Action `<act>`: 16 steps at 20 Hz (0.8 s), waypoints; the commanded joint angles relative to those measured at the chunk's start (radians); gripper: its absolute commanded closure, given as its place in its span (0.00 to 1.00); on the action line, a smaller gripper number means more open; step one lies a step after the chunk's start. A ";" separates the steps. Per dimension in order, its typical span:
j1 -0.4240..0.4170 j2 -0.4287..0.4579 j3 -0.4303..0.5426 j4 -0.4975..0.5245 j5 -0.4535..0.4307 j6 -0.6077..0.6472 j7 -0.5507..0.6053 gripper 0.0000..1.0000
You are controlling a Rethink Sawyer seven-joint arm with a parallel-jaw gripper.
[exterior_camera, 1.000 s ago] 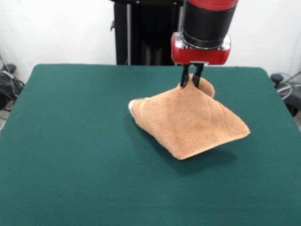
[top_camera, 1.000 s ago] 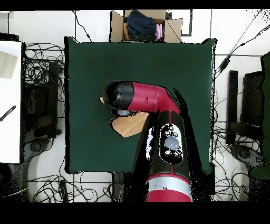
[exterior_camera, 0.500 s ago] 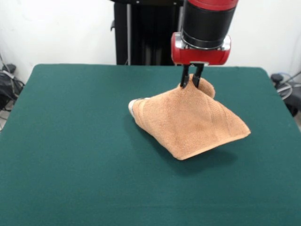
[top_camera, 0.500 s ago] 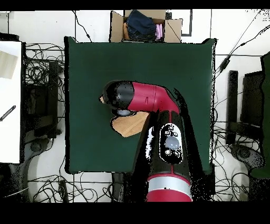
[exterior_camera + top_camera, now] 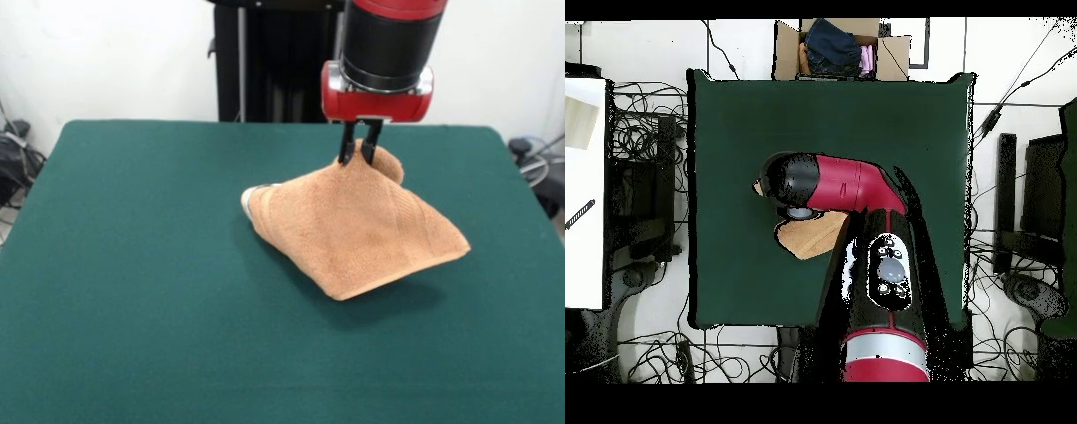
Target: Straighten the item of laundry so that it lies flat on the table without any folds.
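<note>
Unfolding is underway: the end effector [image 5: 360, 155] is pinching the towel [image 5: 353, 228] by its top corner, tenting it right of centre on the table [image 5: 132, 265]. Next it likely needs drawing outward and lowering flat.

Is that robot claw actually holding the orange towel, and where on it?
Yes. The gripper pinches the towel at a raised bunch of cloth at its top.

The towel [image 5: 353, 230] sits a bit right of the middle of the table [image 5: 132, 265], its top corner pinched up in the pincer [image 5: 359, 152] above it, while its near low edge hangs above the table.
</note>
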 commanded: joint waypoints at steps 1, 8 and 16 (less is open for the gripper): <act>0.004 0.012 0.012 0.008 -0.020 -0.010 0.137 1.00; 0.000 0.014 0.017 0.016 -0.019 -0.026 0.133 1.00; 0.005 0.027 0.004 -0.017 -0.024 0.000 0.145 0.00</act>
